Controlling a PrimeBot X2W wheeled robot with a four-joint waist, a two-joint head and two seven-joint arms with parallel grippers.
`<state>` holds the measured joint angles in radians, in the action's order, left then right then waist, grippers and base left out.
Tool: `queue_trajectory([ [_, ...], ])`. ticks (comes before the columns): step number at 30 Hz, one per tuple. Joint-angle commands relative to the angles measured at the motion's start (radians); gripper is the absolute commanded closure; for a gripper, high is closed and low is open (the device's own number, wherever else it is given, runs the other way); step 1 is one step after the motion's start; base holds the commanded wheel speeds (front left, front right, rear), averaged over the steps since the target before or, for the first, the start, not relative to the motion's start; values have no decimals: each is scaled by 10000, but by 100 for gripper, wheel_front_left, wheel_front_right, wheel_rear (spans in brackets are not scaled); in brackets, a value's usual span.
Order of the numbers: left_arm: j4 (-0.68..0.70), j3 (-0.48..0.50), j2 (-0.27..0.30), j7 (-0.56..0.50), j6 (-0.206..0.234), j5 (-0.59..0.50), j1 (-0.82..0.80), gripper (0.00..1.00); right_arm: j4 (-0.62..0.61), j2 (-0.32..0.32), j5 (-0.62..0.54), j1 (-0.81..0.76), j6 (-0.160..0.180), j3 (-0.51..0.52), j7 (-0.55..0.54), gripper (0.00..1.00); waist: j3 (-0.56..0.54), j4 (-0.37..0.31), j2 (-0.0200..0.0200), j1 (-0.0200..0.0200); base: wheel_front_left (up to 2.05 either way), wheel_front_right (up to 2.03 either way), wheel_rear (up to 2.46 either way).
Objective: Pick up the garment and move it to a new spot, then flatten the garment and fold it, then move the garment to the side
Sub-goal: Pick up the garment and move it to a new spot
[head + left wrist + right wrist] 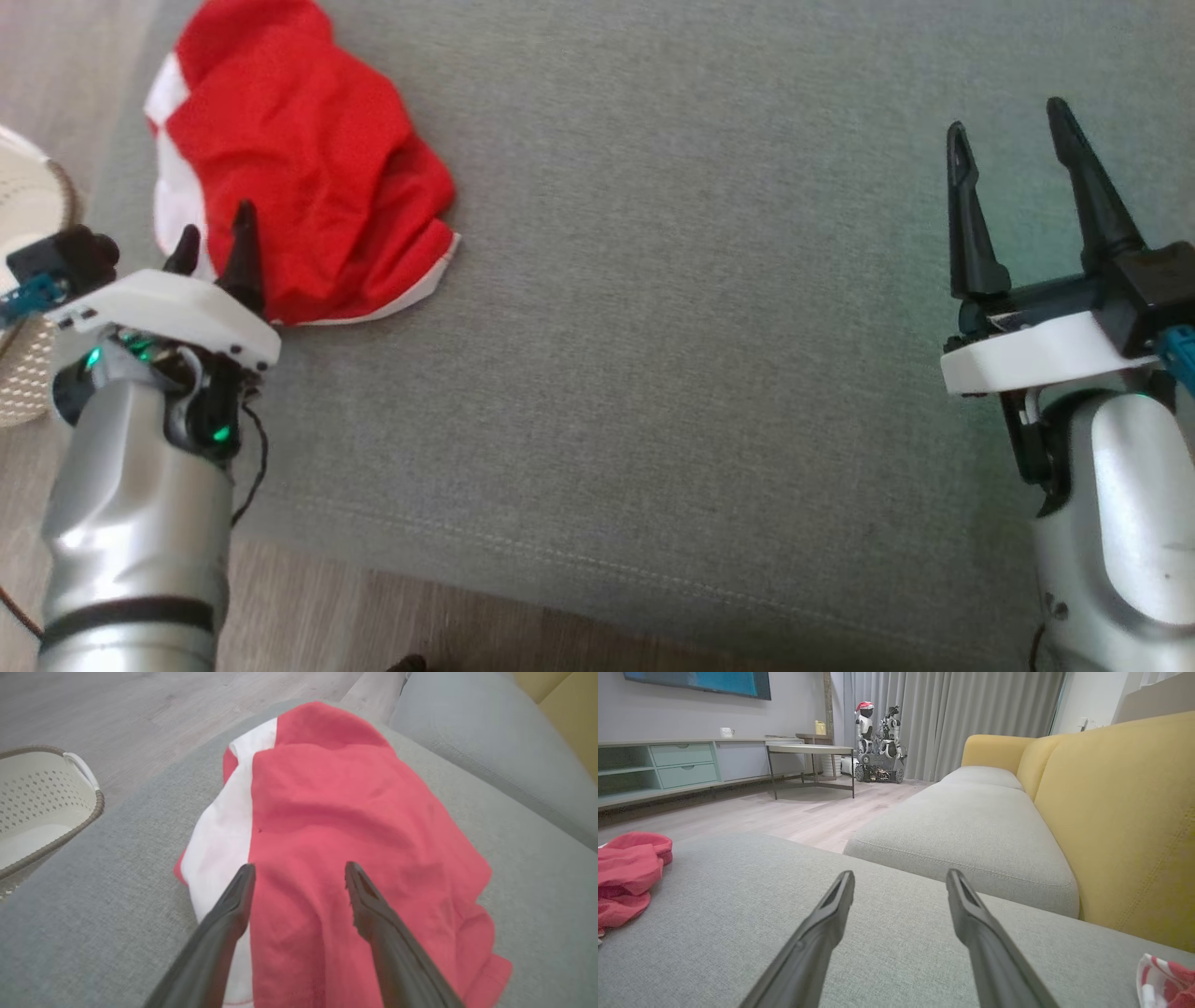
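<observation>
The garment (299, 159) is a crumpled red cloth with white panels, lying at the far left of the grey cushion (672, 327). My left gripper (217, 238) is open, its dark fingers over the garment's near edge with red cloth beneath and between them; in the left wrist view the garment (336, 840) spreads ahead of the left gripper (299, 870). My right gripper (1008, 140) stands open above bare cushion at the right, holding nothing. In the right wrist view the garment (626, 877) lies at the far left, well away from the right gripper (900, 877).
A white perforated basket (28, 308) with a woven rim stands on the wood floor left of the cushion, also seen as the basket (42, 807). A yellow sofa back (1120, 821) rises beyond the cushion. A red-and-white cloth (1164, 980) lies at the right wrist view's lower right corner.
</observation>
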<state>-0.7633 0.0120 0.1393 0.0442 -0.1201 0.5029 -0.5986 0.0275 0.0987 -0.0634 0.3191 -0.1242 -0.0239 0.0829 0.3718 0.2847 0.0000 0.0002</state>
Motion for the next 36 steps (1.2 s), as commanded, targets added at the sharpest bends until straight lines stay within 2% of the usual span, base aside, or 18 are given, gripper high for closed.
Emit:
queue_trajectory([
  [1,-213,205,623,34,-19,-57,-583,0,-467,6,-89,206,-65,-298,-59,0,190,-212,0,-2,0,0,0],
  [7,-1625,-37,782,-20,-51,-86,-1289,0,-568,-49,-108,193,-65,-332,-94,0,345,-427,0,-2,0,0,0],
  [8,-1804,-84,785,-26,-59,-65,-1383,4,-576,-58,-112,202,-65,-319,-89,0,366,-449,0,-2,0,0,0],
  [9,-1949,-120,793,10,-67,-37,-1472,77,-584,-69,-120,208,-65,-304,-83,0,383,-468,0,-2,0,0,0],
  [10,-2066,-129,809,98,-73,7,-1553,100,-588,-81,-126,212,-65,-284,-73,0,395,-486,0,-2,0,0,0],
  [13,-2226,-70,868,441,-83,134,-1697,100,-557,-108,-129,207,-65,-248,-29,0,371,-521,0,-2,0,0,0],
  [15,-2322,66,1050,1248,-90,251,-1822,100,-409,-178,-107,177,-65,-213,100,0,211,-593,0,-2,0,0,0],
  [17,-2310,127,1125,1510,-92,287,-1861,100,-351,-208,-80,172,-65,-207,168,0,132,-617,0,-2,0,0,0],
  [21,-1774,309,1400,2072,-98,321,-1927,100,-35,-322,52,136,-65,-154,445,0,-313,-739,0,-2,0,0,0],
  [28,922,396,1788,2170,-103,319,-1810,100,537,-449,351,134,-65,-159,879,0,-956,-1029,0,-2,0,0,0],
  [36,4156,439,1753,1816,-97,986,-1916,100,975,-480,815,158,-65,-360,1271,0,-1169,-1454,0,-2,0,0,0],
])
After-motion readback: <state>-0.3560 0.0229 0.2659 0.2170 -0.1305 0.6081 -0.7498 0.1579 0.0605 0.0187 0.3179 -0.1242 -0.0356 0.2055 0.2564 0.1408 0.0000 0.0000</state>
